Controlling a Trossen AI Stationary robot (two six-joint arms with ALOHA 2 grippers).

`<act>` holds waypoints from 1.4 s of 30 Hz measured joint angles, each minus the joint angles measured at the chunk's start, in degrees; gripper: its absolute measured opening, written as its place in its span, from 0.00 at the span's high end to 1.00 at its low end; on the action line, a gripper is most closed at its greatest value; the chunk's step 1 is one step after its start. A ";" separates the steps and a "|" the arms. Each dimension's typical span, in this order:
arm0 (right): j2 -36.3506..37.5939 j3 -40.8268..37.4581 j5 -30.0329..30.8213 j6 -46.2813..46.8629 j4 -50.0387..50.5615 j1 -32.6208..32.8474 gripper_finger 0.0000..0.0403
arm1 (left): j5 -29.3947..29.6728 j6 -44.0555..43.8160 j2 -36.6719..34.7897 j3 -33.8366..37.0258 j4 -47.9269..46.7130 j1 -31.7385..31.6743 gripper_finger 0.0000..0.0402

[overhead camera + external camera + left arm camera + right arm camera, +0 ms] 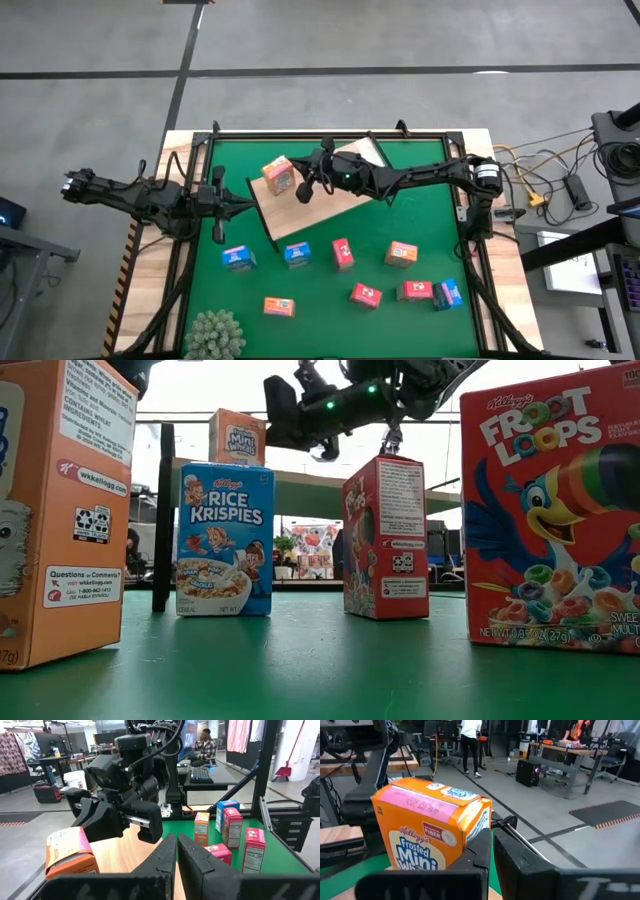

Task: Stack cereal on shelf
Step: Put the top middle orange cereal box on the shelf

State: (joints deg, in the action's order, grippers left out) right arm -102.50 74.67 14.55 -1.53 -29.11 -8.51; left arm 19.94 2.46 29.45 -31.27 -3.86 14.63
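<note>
On the shelf (300, 205) — 1 orange box (278, 175)

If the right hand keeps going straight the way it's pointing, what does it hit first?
Most likely the orange Mini-Wheats box on the wooden shelf; it sits just ahead of the shut right hand, though the gap is unclear.

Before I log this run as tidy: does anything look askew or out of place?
Yes. The shelf lies skewed on the green mat, not square with the table frame. Only one orange box sits on it, beside the shut right gripper; the other boxes stand or lie scattered on the mat.
</note>
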 joint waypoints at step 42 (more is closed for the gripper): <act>-3.62 0.63 -15.99 -7.71 5.60 3.15 0.98 | -0.02 0.00 0.07 0.00 -0.04 0.00 1.00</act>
State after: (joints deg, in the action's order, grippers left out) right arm -106.11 75.31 -1.44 -9.23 -23.52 -5.36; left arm 19.92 2.46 29.53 -31.27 -3.90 14.63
